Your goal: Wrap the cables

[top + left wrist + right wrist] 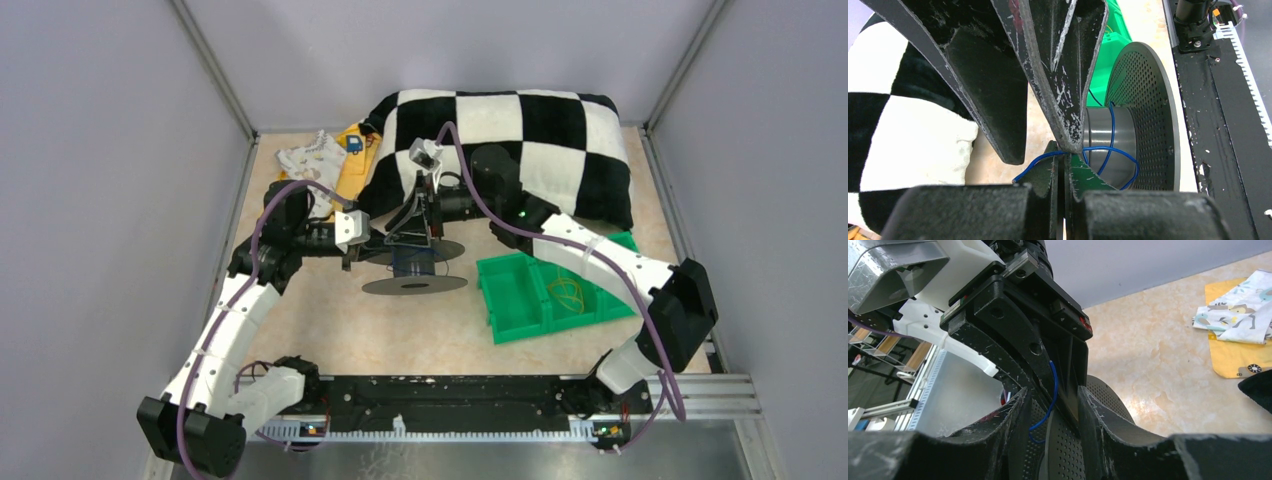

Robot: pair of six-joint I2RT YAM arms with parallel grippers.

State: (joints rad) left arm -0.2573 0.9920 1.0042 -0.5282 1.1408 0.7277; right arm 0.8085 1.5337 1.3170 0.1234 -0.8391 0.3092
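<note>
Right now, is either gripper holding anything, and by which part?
The left gripper, shut, pinches the thin blue wire near its free end, a short tail sticking out. The right gripper straddles that pinch, jaws apart, gripping nothing visibly.

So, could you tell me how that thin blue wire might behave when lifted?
The wire looks floppy: it sags in loose loops around the spool. Probably very light, being thread-thin; perhaps springy, since the loops stand off.

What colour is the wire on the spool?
Blue. The wire shows best in the left wrist view, around the spool.
</note>
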